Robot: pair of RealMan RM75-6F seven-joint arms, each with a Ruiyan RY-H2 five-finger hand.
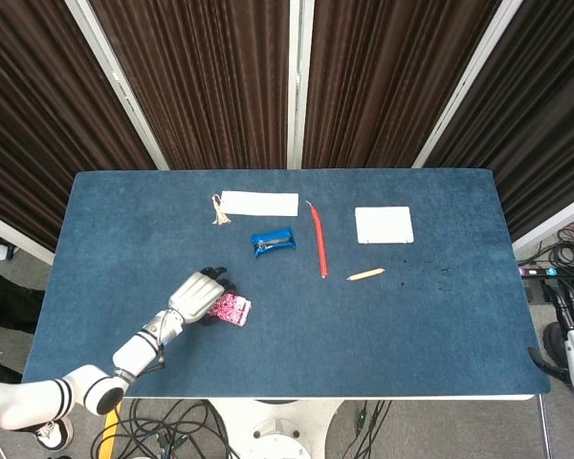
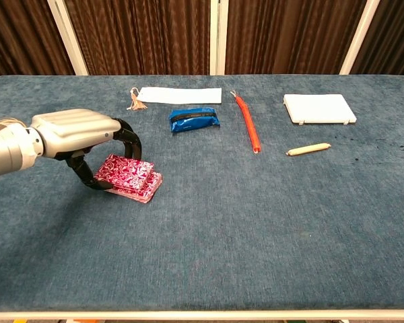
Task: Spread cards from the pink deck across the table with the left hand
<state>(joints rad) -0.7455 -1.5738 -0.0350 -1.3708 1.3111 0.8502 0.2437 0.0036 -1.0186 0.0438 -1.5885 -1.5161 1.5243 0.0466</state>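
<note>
The pink deck point(image 2: 143, 184) lies on the blue table point(image 2: 256, 222) at the front left, its patterned cards split into two offset layers. My left hand point(image 2: 77, 132) reaches over it from the left, and its dark fingers point(image 2: 130, 138) grip the upper stack point(image 2: 125, 168), which sits shifted left of the lower cards. In the head view the left hand point(image 1: 196, 295) covers the left part of the deck point(image 1: 235, 309). My right hand point(image 1: 573, 330) hangs beyond the table's right edge, only partly in view.
A blue pouch point(image 2: 194, 119), a white strip with a tassel point(image 2: 178, 95), a red pen point(image 2: 248, 124), a wooden stick point(image 2: 308, 149) and a white pad point(image 2: 319, 108) lie across the far half. Bare blue cloth stretches right of the deck.
</note>
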